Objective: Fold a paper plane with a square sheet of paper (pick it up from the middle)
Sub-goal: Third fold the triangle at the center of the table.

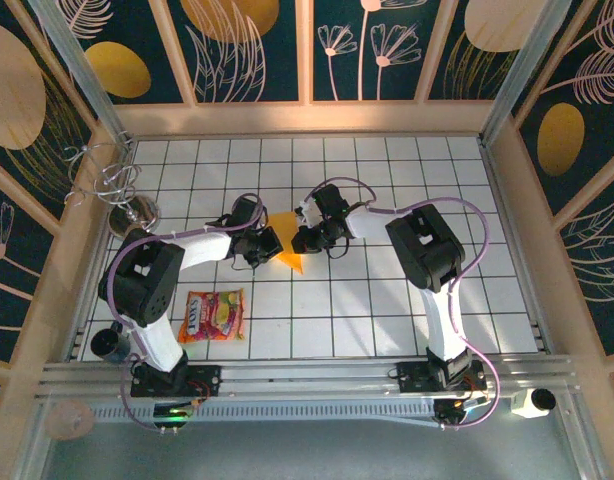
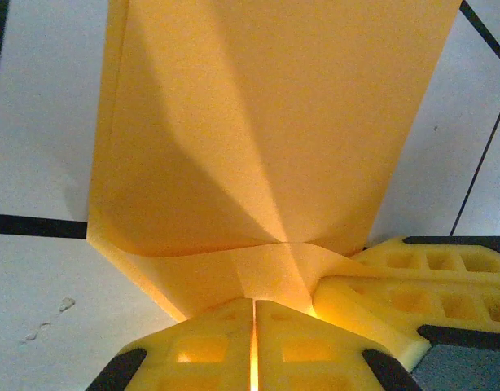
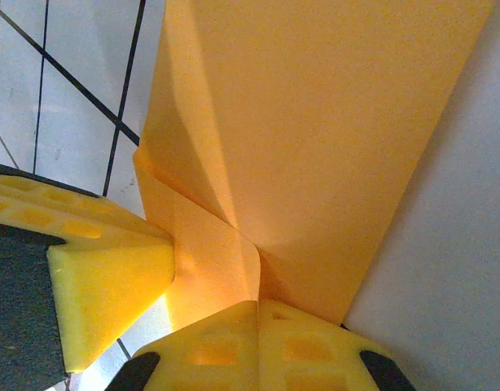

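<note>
Pinched shut, the left claw (image 2: 254,318) is clamped on an edge of the square sheet of paper (image 2: 266,130) — already folded, with creases fanning out from the grip. Just beside it, the right claw (image 3: 258,318) is closed on the same edge, the two pairs of yellow fingers nearly touching. The sheet is held beyond and to the right of the snack packet (image 1: 213,314), over the tiled table (image 1: 387,300).
</note>
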Robot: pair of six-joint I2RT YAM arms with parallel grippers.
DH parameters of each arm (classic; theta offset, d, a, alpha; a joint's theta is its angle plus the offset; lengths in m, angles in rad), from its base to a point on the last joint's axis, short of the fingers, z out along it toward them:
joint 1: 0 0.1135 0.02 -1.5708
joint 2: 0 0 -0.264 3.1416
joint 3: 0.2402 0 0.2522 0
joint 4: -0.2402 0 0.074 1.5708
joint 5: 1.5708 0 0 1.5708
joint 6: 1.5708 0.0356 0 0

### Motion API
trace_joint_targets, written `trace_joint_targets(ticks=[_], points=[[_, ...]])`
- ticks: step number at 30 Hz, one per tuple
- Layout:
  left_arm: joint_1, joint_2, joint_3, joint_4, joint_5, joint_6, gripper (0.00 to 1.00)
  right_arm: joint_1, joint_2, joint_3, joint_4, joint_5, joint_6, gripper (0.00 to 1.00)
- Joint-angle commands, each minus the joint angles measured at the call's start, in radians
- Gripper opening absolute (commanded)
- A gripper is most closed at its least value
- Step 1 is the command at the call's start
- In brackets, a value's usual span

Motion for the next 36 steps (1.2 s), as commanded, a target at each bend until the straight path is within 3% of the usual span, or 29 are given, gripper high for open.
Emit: trace_joint_targets(ticks=[1, 21, 32, 36], points=[[-0.003, 0.019, -0.014, -0.025, -0.013, -0.011, 0.10, 0.004, 0.036, 0.011, -0.046, 0.046, 0.004, 0.05], [-0.003, 0.048, -0.021, -0.016, -0.023, -0.013, 0.09, 0.004, 0.028, 0.035, -0.054, 0.034, 0.020, 0.05], [-0.003, 0.057, -0.032, -0.020, -0.040, -0.017, 0.09, -0.024, -0.058, 0.026, -0.035, 0.008, 0.103, 0.21], [-0.003, 0.059, -0.031, -0.019, -0.045, -0.023, 0.09, -0.040, -0.117, -0.006, -0.009, 0.033, 0.151, 0.32]])
